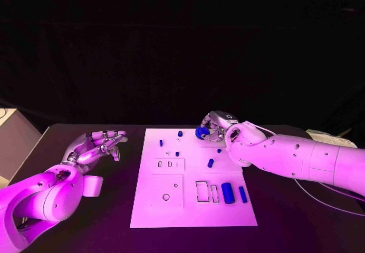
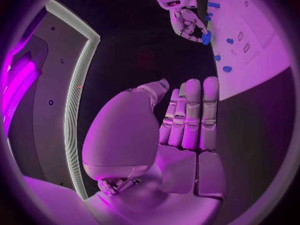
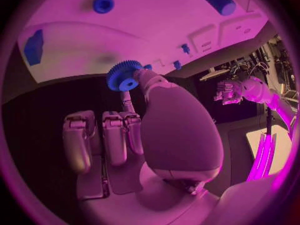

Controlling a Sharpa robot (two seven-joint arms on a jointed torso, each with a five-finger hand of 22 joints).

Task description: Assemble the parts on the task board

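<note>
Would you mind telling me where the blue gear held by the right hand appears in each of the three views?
Head view: the blue gear sits at the right hand, over the task board's far edge.
Left wrist view: the gear is near the top, at the right hand's fingertips.
Right wrist view: the gear is left of centre, above the fingers.
Shared landmark: the white task board.

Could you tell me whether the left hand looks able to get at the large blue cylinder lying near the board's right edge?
Probably yes: the left hand holds nothing, and the cylinder lies uncovered on the task board, the right hand being farther back.
</note>
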